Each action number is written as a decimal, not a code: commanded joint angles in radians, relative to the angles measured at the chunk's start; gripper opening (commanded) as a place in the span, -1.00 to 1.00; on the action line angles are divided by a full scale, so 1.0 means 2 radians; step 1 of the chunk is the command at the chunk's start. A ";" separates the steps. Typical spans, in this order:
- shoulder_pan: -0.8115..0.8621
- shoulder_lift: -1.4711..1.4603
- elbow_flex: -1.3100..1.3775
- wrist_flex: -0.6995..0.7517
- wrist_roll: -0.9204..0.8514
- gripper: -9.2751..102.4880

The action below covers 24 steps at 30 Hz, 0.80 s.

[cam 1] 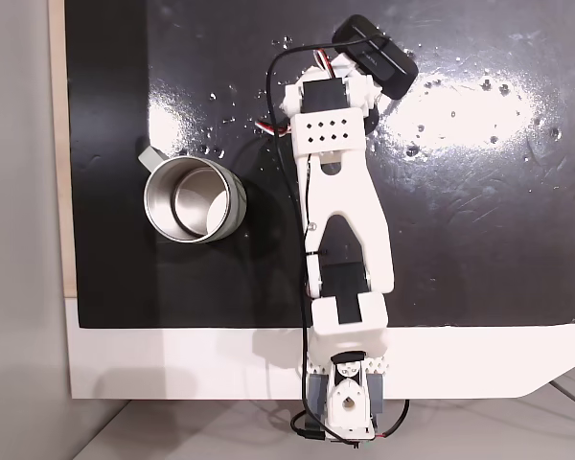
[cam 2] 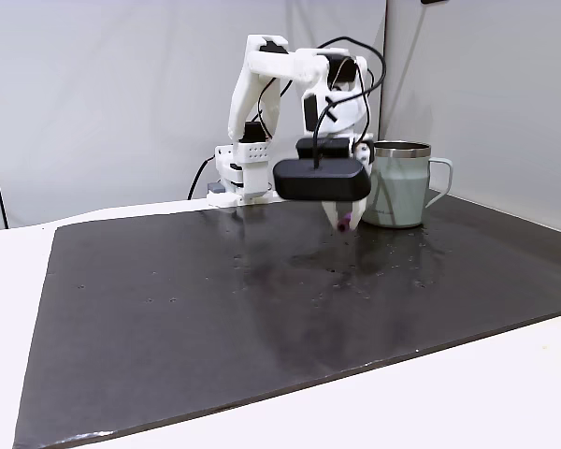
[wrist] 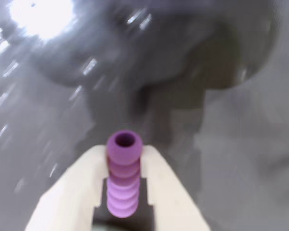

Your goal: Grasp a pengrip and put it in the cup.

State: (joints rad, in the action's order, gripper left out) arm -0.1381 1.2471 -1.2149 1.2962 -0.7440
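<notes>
Already clamped between the cream two-finger gripper's (wrist: pixel 124 192) jaws, the small purple ribbed rubber pengrip (wrist: pixel 123 180) runs lengthwise along the fingers, hollow end outward. In a fixed view, the brushed steel handled cup (cam 1: pixel 192 199) sits at about 8 o'clock from the black gripper head (cam 1: pixel 379 59), well apart; bare glossy black mat (cam 1: pixel 479 211) lies between, and the white arm (cam 1: pixel 340 206) runs alongside that path.

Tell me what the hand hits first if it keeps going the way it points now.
Probably the black mat. The hand, shut on the pengrip, points down at bare mat just below; the cup stands off to the side.
</notes>
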 commanded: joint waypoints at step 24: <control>-0.206 0.294 0.034 0.173 0.129 -0.83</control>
State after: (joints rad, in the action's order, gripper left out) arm -0.5154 1.7932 -1.2149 1.6398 -0.5338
